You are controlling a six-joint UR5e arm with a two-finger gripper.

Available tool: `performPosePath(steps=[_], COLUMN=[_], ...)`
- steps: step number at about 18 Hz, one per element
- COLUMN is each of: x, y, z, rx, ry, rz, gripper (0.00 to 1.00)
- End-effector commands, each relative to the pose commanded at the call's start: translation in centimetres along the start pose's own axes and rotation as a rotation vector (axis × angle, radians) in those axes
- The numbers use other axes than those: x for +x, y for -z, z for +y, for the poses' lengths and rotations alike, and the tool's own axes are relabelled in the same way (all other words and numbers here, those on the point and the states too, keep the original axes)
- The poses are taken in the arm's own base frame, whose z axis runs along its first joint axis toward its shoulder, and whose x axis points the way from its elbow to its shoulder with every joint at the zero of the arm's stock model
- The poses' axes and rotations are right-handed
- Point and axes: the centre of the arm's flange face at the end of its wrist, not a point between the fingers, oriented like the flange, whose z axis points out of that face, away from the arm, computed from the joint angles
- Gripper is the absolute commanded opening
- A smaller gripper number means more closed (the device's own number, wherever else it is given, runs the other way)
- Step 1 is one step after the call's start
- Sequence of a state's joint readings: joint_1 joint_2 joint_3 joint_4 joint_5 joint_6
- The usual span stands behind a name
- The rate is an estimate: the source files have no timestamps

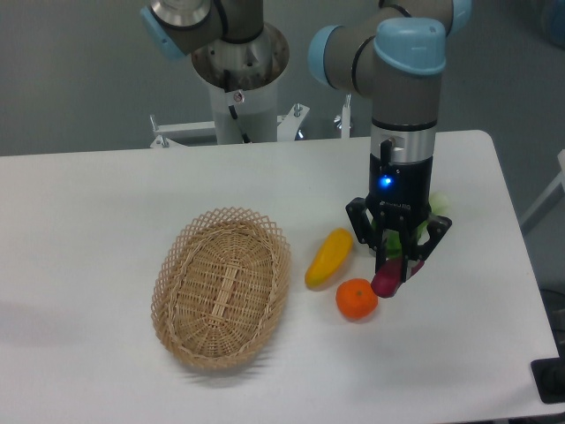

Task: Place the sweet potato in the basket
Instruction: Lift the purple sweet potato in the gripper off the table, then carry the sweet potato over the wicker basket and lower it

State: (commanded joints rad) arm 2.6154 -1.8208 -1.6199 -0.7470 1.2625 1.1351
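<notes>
While over the desk (106,203):
Tool (398,256): fingers narrowed around the sweet potato (388,279), apparently gripping it.
Sweet potato: just right of orange (357,299).
Basket (222,287): left of orange.

A yellow pepper (329,257) lies on the white table (97,221), a little to the right of the middle. It is long and tilted, its upper end pointing to about 1 o'clock. An orange (357,299) sits near its lower end, at about 4 o'clock from it, very close; whether they touch I cannot tell.
</notes>
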Motion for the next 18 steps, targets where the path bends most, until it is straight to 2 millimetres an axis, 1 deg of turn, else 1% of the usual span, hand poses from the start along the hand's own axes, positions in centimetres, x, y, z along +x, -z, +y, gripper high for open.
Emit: performPosePath(steps=[5,7,9,11,13,15,17,18], x=[0.8,1.7,2.8,4.4,6.3,9.4,12.2,13.5], y=[-0.4,-0.9,-1.3,-1.6,-2.3,-3.3,-4.0,-4.6], z=[0.2,0.4,-0.3,-1.2,-1.5,-3.0,-5.3,-6.2], rx=[-0.003,-0.005,-0.007,-0.012,-0.017,-0.041,-0.081,-0.1], ry=[0.004,0.039,0.064,0.103,0.15,0.171,0.203,0.204], rz=[0.016,0.034,0.048,0.062,0.088,0.109,0.095,0.094], gripper=[0.25,0.25,0.25,0.25,0.25,0.25,0.25,0.25])
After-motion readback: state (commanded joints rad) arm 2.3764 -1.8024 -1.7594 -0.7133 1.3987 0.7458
